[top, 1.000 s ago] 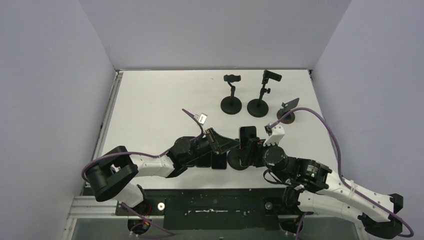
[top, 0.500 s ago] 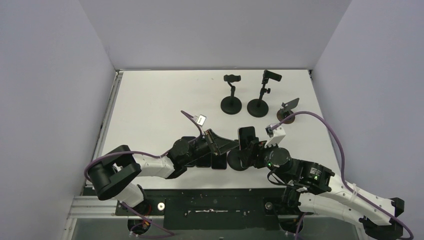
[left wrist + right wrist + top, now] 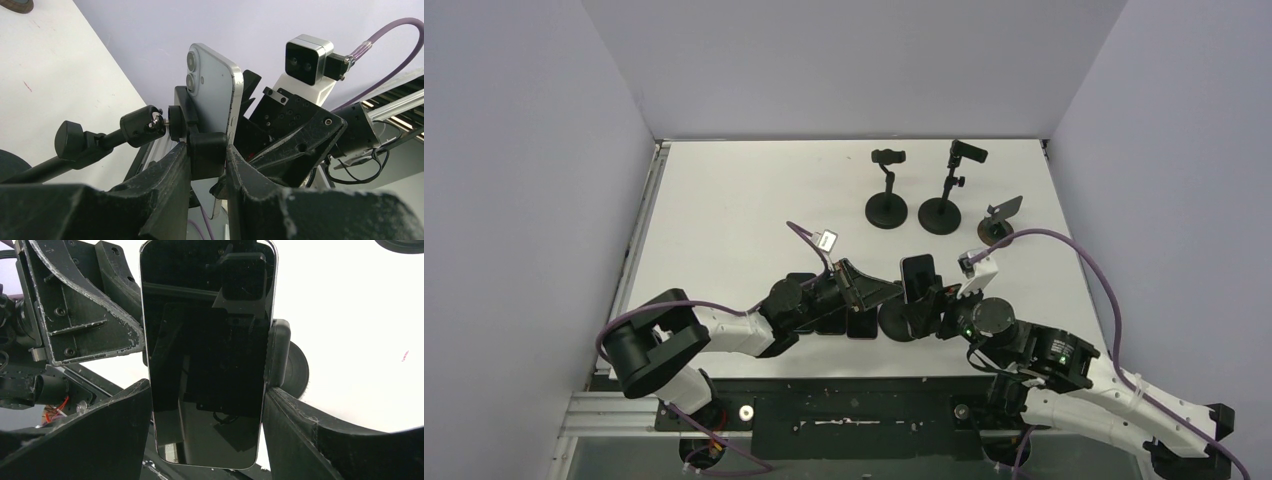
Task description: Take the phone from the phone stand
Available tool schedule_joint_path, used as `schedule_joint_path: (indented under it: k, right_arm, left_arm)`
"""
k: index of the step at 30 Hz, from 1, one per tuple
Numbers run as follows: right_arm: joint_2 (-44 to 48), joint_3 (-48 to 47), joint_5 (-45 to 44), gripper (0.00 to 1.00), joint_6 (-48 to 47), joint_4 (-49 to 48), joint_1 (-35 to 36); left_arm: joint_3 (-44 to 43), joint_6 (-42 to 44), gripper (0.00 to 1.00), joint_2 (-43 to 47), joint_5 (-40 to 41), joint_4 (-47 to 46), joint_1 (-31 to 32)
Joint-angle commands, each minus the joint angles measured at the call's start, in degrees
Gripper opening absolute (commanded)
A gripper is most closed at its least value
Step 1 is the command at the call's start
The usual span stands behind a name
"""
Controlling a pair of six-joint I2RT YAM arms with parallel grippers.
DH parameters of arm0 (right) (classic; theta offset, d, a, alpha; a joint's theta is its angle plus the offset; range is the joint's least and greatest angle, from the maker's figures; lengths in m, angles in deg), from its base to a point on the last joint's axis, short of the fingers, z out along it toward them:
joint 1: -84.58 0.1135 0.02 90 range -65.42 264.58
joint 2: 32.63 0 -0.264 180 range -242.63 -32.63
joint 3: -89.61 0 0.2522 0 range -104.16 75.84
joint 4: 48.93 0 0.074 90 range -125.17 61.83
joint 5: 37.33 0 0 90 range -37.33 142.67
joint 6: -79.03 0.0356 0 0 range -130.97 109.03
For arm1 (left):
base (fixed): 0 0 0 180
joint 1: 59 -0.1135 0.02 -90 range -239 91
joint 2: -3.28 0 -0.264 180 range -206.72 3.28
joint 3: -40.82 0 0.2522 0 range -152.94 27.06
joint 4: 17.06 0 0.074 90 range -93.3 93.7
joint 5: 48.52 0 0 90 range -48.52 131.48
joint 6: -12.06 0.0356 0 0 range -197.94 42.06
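- Your left hand [image 3: 207,167] is closed on the phone stand [image 3: 145,125] mid-frame, bracing it
- Your right hand [image 3: 207,392] straddles the phone [image 3: 207,340]; grip unclear, so squeeze, then slide it out

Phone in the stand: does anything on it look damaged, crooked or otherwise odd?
Nothing stands out. The phone sits straight in the stand's clamp, its dark screen without visible cracks. Only the grippers' fingers show whitish scuffs along their edges.

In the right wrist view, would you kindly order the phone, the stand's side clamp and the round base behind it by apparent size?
1. Phone, clearly largest.
2-3. Side clamp and round base: not rankable; the base is mostly hidden and farther from the camera.
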Motion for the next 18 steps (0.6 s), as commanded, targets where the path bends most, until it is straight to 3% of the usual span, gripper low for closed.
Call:
schedule_joint_path:
  k: [1,18]
  right_arm:
    - [2.18,-1.4,5.12,0.0,-2.68,-5.76,0.22]
    - [2.93,-5.46,7.56,0.0,-3.32,-8.28,0.25]
  left_arm:
    - [-0.35,2.09,0.0,-0.97,4.22,1.18,-1.73]
    - [-2.41,5.83,0.0,-0.71,3.52,6.73,-1.49]
